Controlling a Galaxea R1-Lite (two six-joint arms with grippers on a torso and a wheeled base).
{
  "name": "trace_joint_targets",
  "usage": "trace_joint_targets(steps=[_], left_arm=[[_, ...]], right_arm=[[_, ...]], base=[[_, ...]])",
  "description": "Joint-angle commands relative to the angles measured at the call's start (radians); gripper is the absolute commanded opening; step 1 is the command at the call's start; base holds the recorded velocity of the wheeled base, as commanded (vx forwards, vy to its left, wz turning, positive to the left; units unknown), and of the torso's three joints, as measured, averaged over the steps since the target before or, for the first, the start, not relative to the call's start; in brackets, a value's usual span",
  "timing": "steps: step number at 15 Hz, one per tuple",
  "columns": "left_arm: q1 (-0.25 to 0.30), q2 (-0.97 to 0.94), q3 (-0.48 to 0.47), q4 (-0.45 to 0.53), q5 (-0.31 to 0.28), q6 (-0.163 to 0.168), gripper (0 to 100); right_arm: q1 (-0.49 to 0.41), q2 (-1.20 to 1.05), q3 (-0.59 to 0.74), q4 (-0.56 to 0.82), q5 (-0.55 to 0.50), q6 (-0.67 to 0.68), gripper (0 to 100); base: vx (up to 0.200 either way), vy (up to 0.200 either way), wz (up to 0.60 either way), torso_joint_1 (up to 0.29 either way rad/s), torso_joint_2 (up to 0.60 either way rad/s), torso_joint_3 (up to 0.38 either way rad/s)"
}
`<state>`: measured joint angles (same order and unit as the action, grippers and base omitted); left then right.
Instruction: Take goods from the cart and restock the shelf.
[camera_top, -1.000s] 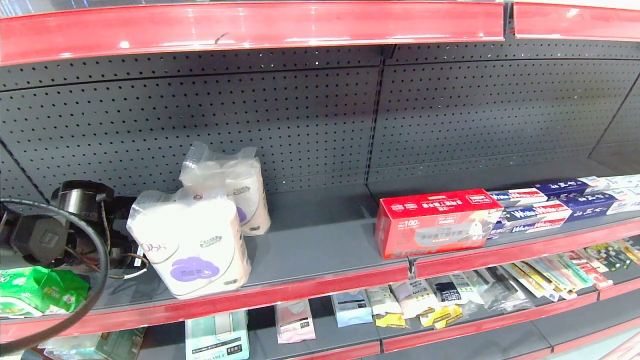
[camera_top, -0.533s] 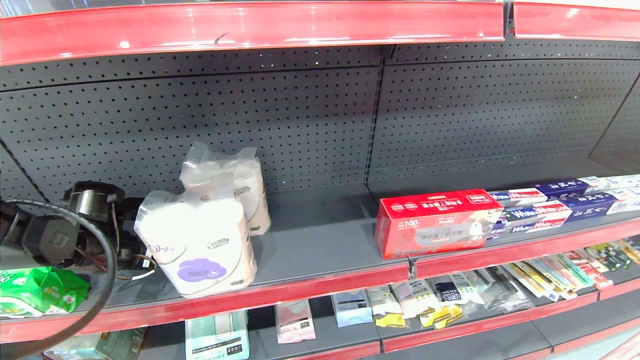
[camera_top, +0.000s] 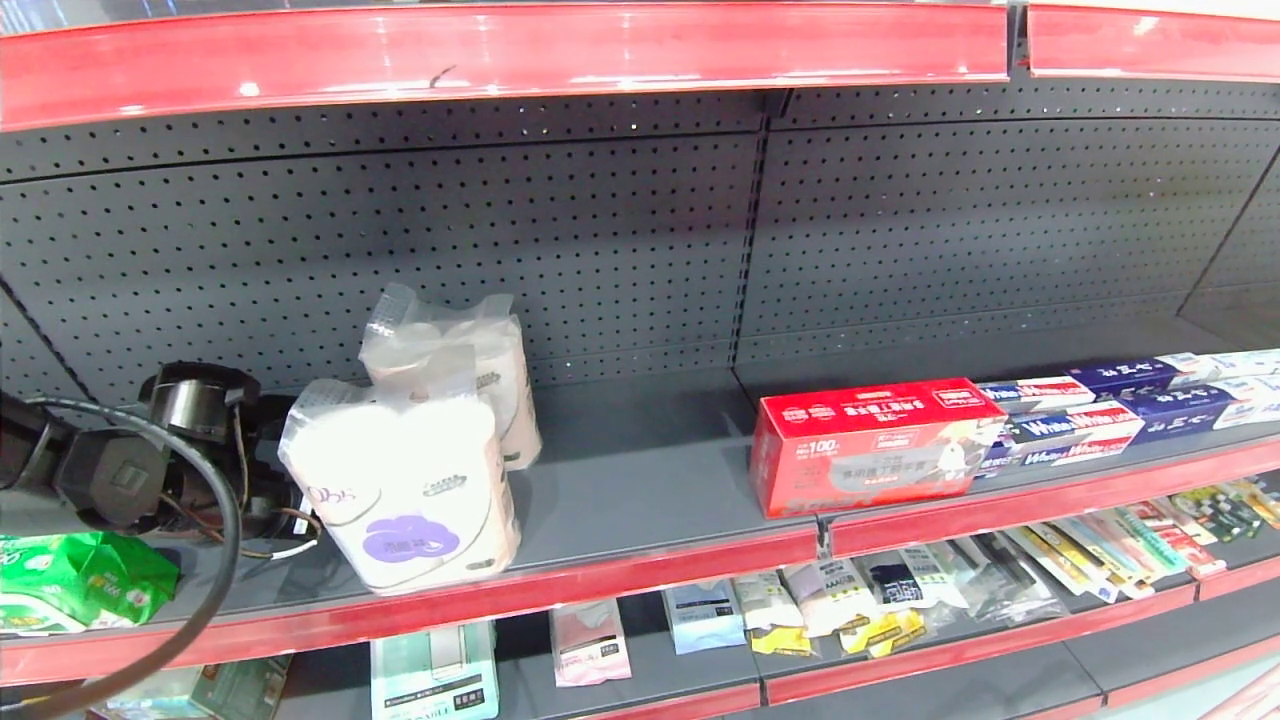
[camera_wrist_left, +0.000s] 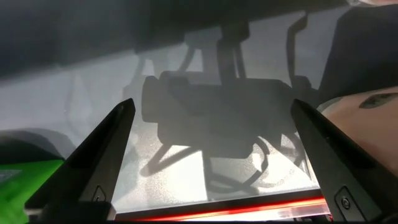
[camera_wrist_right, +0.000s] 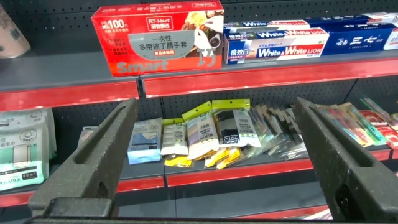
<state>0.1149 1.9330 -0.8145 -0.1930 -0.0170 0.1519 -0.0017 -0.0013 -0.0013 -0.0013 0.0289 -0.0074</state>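
lower left of the head view: the white plastic-wrapped toilet-roll pack (camera_top: 405, 490) has slid right along the grey metal shelf (camera_top: 640, 480); left gripper (camera_wrist_left: 211, 109) spread wide beside it, right gripper (camera_wrist_right: 216, 102) wide, empty.

Shop — red-edged shelf (camera_top: 620, 575), pegboard back, packaged goods (camera_wrist_right: 211, 127).

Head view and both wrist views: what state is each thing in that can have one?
Left gripper: open, empty.
Right gripper: open, empty.
Front roll pack: upright, wrapped, on the shelf.
Rear roll pack: upright, wrapped.
Red box: closed, lying flat.
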Motion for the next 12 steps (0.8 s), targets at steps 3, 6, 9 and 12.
trace_joint_targets(steps=[3, 6, 9, 12], left_arm=[[-0.009, 0.004, -0.008, 0.004, 0.000, 0.000, 100], [-0.018, 0.008, -0.012, 0.006, 0.000, -0.002, 100], [-0.026, 0.011, -0.014, 0.007, 0.000, -0.002, 100], [-0.034, 0.014, -0.012, 0.007, 0.000, -0.002, 100]], right_arm=[[0.000, 0.001, 0.001, 0.000, 0.000, 0.000, 100], [0.000, 0.001, 0.000, 0.000, 0.000, 0.000, 100], [0.000, 0.001, 0.000, 0.000, 0.000, 0.000, 100], [0.000, 0.001, 0.000, 0.000, 0.000, 0.000, 100]], base=[[0.000, 0.000, 0.00, 0.000, 0.00, 0.000], [0.000, 0.000, 0.00, 0.000, 0.00, 0.000], [0.000, 0.000, 0.00, 0.000, 0.00, 0.000], [0.000, 0.000, 0.00, 0.000, 0.00, 0.000]])
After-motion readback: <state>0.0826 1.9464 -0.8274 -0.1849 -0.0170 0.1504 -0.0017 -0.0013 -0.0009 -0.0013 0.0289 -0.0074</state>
